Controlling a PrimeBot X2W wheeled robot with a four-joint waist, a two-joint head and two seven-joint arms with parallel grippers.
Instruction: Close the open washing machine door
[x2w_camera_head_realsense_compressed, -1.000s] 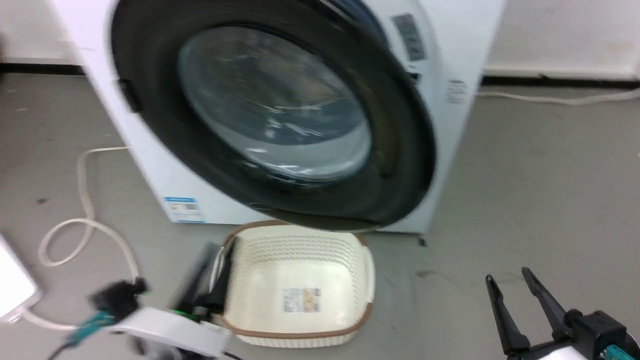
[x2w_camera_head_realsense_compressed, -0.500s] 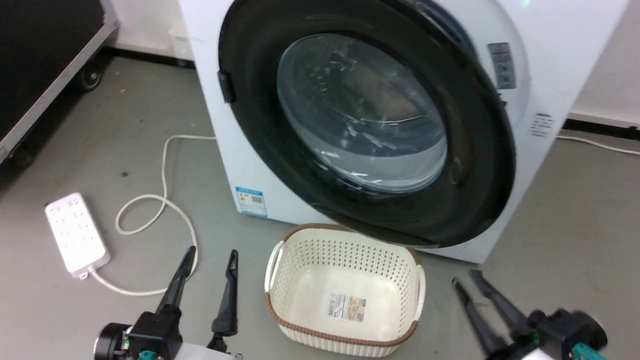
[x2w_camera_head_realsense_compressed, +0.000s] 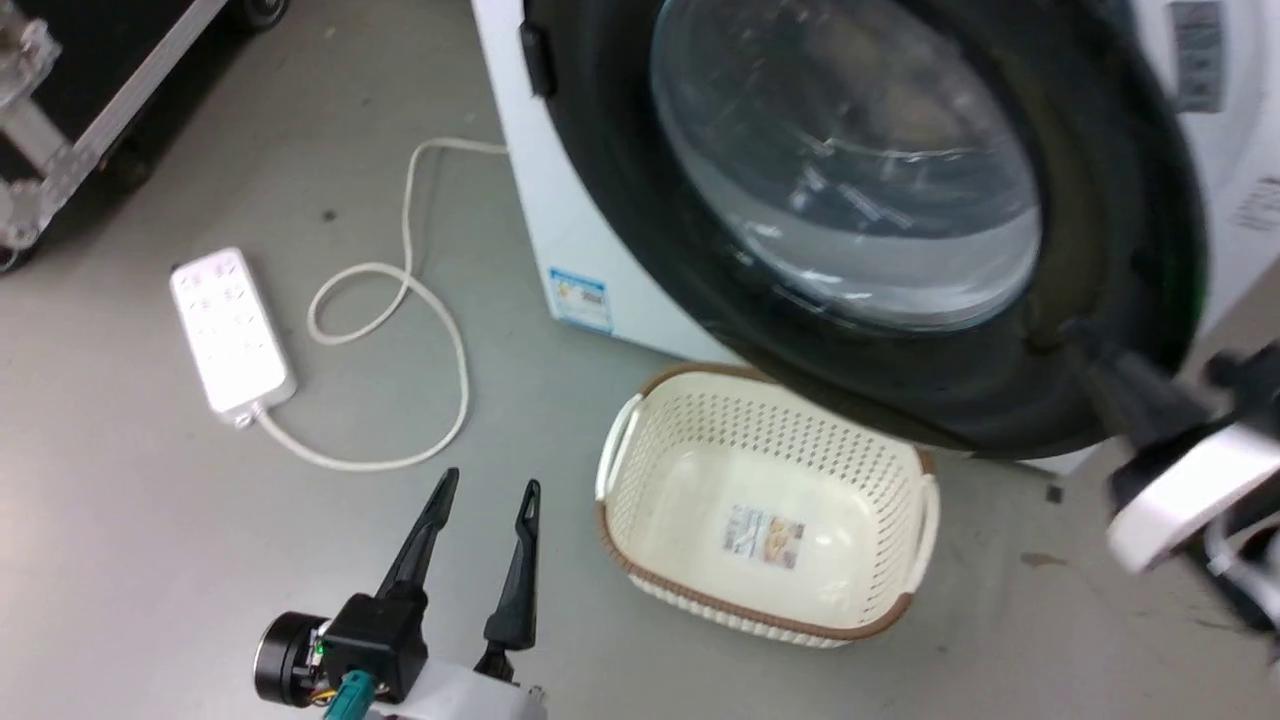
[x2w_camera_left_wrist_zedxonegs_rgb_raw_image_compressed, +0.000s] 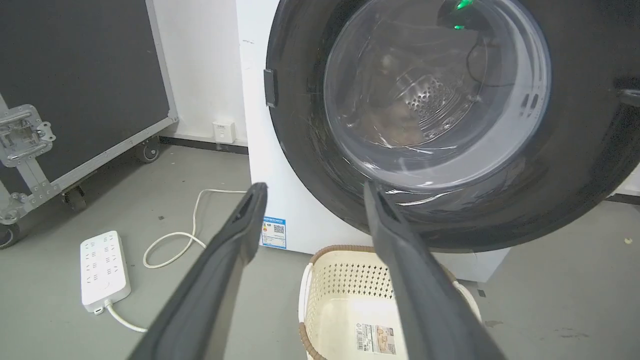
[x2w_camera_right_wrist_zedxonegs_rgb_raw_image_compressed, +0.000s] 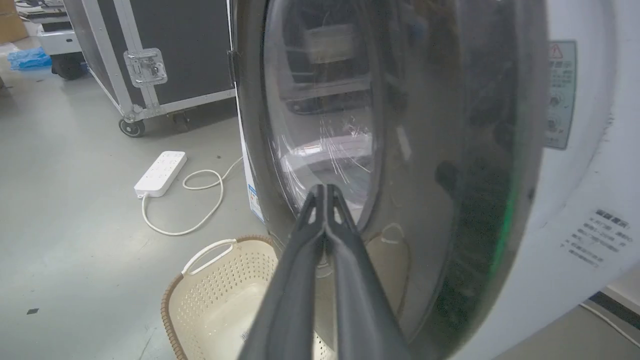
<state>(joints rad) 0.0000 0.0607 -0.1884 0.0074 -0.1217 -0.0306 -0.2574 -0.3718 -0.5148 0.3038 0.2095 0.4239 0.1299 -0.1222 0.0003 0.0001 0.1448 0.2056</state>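
Closest in the head view, the left gripper (x2w_camera_head_realsense_compressed: 490, 482) hangs low over the grey floor. Its two fingers are spread apart and hold nothing. Just to its right sits the cream basket (x2w_camera_head_realsense_compressed: 690, 440), with nothing in it but a paper label. A white power strip (x2w_camera_head_realsense_compressed: 232, 330) and its looped cord (x2w_camera_head_realsense_compressed: 440, 330) lie off to the left.

Behind the basket is the washing machine door (x2w_camera_head_realsense_compressed: 1100, 200), big, round and black, standing open on the white washing machine (x2w_camera_head_realsense_compressed: 540, 200).

The left wrist view looks through the glass to the steel drum (x2w_camera_left_wrist_zedxonegs_rgb_raw_image_compressed: 430, 95).

The right wrist view sees the door from the side. The right gripper (x2w_camera_right_wrist_zedxonegs_rgb_raw_image_compressed: 324, 189) has its fingers pressed together, tips at the edge of the glass. I cannot tell if they touch. A black case on wheels (x2w_camera_right_wrist_zedxonegs_rgb_raw_image_compressed: 165, 50) stands far back.
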